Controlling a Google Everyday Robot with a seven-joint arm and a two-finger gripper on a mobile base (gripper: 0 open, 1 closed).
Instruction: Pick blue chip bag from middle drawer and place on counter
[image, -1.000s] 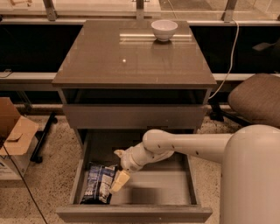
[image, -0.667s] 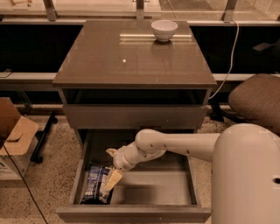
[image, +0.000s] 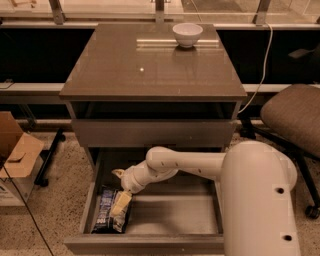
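Your pale two-finger gripper (image: 117, 193) now sits further left than a second ago, over the small crinkled dark-blue foil chip bag (image: 104, 219) instead of to its right. The bag lies flat in the near-left corner of the wide grey-brown middle drawer (image: 175, 216), which is pulled open. The jaws stand parted and hold nothing: one finger lies across the bag's right edge, the other points to the far side. You look ready to close on the bag. The glossy grey-brown counter (image: 150, 65) waits above, with a white bowl (image: 187, 34) at its far edge.
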